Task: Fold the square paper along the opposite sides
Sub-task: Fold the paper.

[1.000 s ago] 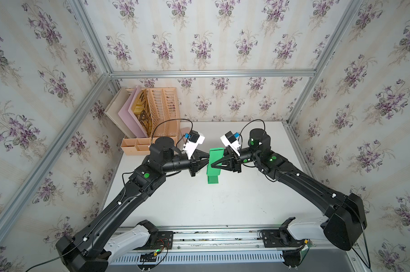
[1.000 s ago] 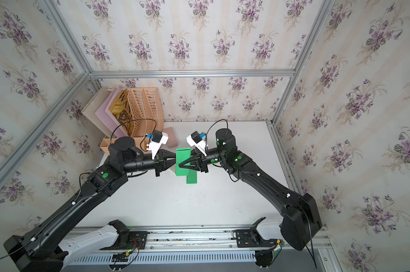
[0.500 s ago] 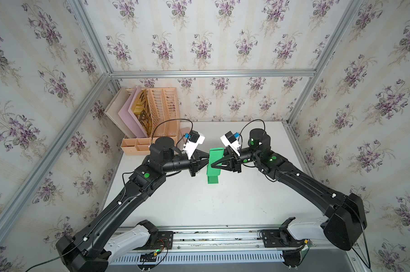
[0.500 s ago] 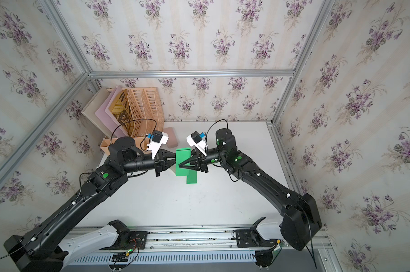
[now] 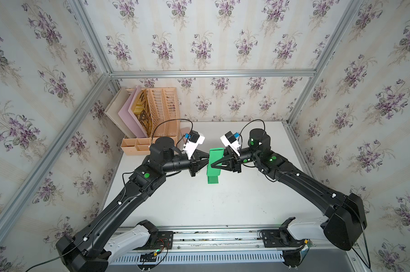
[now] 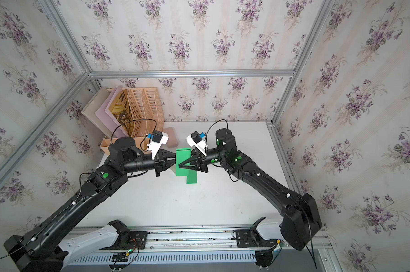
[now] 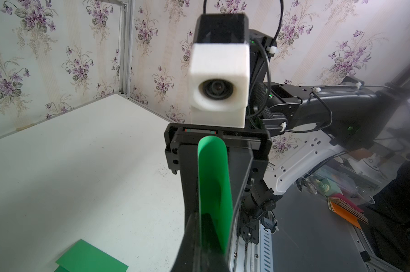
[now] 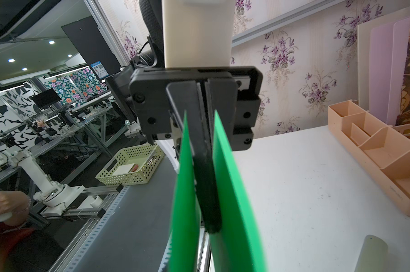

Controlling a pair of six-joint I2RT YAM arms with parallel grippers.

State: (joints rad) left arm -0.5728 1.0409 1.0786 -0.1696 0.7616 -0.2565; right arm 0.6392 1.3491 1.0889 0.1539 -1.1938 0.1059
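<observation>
Just changed: nothing I can spot; both arms hang as they did a second back, so the fold seems paused, uncreased.
Left gripper [image 5: 208, 156]: clamped tight on the paper [image 5: 217, 154] at its edge.
Right gripper [image 5: 212, 165]: jaws part open, seemingly around but not yet pinching the bent paper (hard to be sure).
Paper: up off the table [image 5: 199, 207], between the two grippers, bent into a soft loop, leaves apart.
Look: plain green, smooth; a spare sheet [image 7: 90, 257] lies flat on the table.

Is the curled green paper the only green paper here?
No, the left wrist view shows another green paper sheet lying flat on the white table, besides the curled green paper.
</observation>
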